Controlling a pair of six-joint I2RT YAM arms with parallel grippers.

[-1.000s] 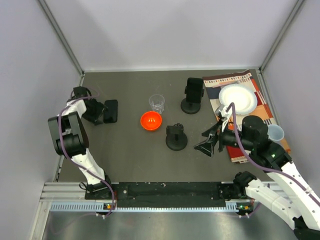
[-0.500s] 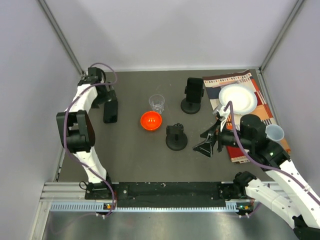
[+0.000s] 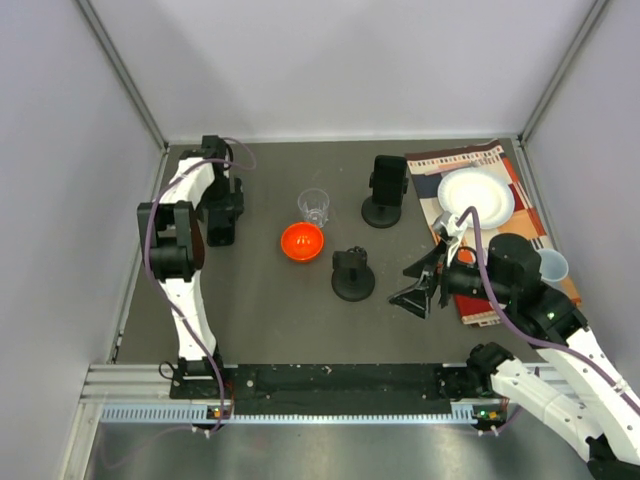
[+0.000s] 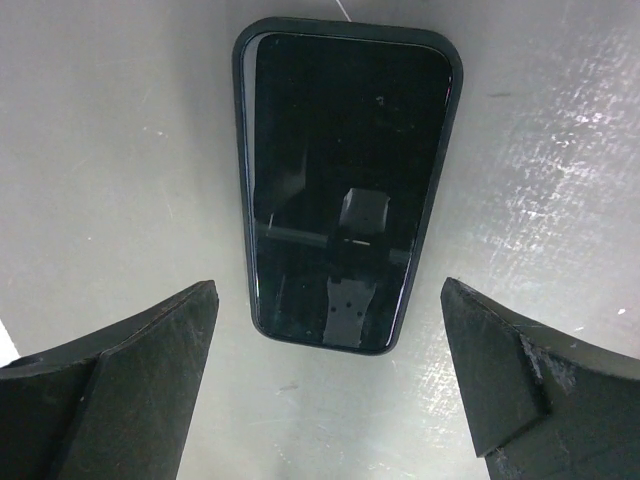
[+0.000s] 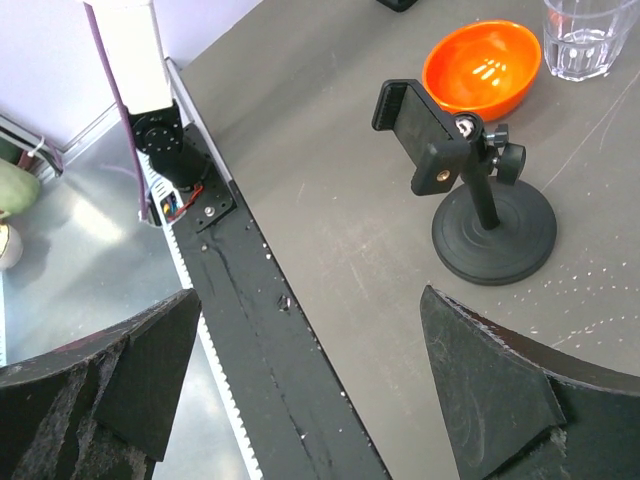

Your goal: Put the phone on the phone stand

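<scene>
The black phone (image 4: pixel 345 150) lies flat, glossy screen up, under the spread left hand (image 4: pixel 328 300).

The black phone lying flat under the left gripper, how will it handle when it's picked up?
The phone looks rigid, so it shouldn't flex. Its glossy front shows reflections, so it is probably slippery. Lying flat on the table, its thin edges may be hard to pinch.

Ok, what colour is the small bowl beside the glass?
The bowl is bright orange, shown best in the right wrist view.
</scene>
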